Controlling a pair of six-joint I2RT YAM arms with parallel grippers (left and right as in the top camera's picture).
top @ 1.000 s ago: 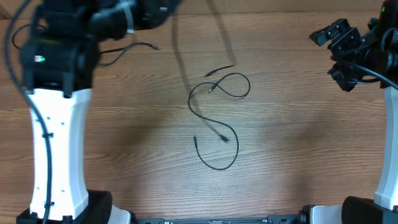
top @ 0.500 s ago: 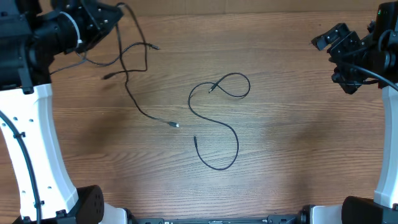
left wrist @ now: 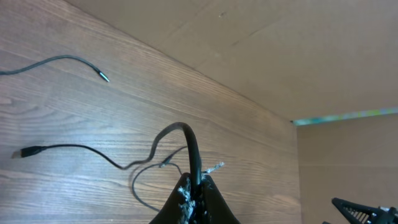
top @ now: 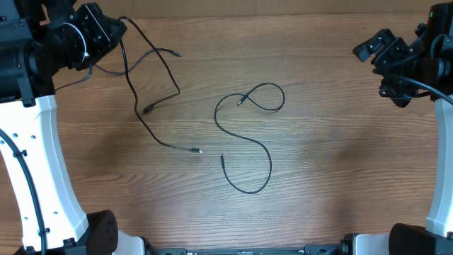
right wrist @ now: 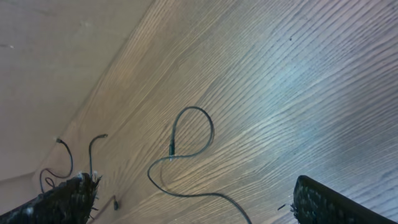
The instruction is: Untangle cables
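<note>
My left gripper (top: 113, 27) is at the far left, shut on a thin black cable (top: 136, 85) that hangs from it and trails over the wood to a silver plug (top: 197, 150). The left wrist view shows that cable (left wrist: 189, 143) pinched between the shut jaws (left wrist: 198, 186). A second cable (top: 244, 145) lies alone mid-table in an S with a loop at its top; it also shows in the right wrist view (right wrist: 186, 143). A third strand (top: 152, 53) lies near the left gripper. My right gripper (top: 379, 49) is open and empty at the far right, above the table.
The wooden table (top: 340, 163) carries only the cables. The white arm bases stand at the left (top: 42, 177) and right (top: 442, 177) edges. A cardboard wall (left wrist: 261, 43) rises behind the table.
My left gripper has swung from the table's middle back to the far left, pulling its cable away from the S-shaped one. That cable still hangs from the gripper. The right arm is still.
</note>
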